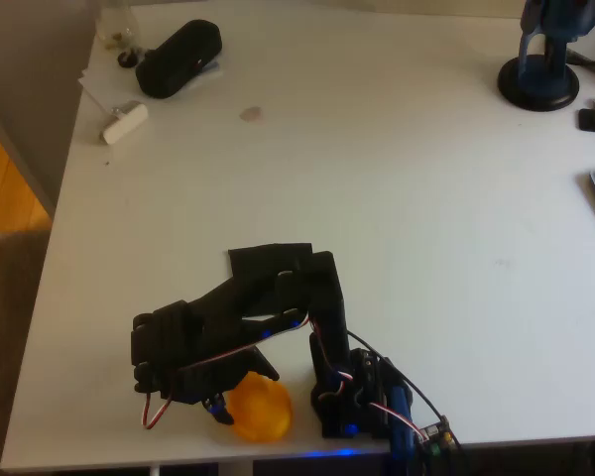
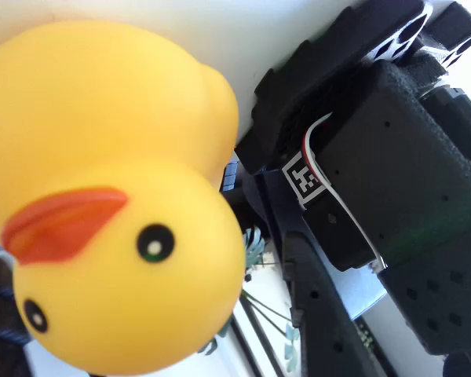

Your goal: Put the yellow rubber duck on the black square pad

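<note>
Sitting near table edge: yellow rubber duck (image 1: 261,409)

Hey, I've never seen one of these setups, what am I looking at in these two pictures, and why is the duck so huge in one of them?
The black machine is a small robot arm bolted near the front edge of a white table. One picture comes from a camera above, looking down. The other comes from a camera riding on the arm's wrist, so whatever is near the gripper looks very large.

That is why the yellow rubber duck looms so big there: it sits right in front of that camera. From above, the duck is a small orange-yellow blob beside the gripper. The fingers are not yet closed on it.

Partly hidden under the arm lies the black square pad. At the far left corner is a black case, and at the far right a blue stand.
</note>
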Robot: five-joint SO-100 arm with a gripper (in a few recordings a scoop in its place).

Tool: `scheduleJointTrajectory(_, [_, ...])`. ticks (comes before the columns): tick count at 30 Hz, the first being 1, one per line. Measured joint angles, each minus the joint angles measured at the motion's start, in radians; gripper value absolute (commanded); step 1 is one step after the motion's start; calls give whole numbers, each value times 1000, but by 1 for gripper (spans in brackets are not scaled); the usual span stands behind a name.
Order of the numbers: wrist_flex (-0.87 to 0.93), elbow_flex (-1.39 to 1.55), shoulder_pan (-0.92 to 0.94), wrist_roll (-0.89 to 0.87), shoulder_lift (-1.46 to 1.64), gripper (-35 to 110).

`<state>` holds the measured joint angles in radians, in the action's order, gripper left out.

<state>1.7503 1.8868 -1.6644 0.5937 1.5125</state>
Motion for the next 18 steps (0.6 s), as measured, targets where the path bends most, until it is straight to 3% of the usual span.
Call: scheduleJointTrajectory(18, [0, 0, 0, 0, -5, 26])
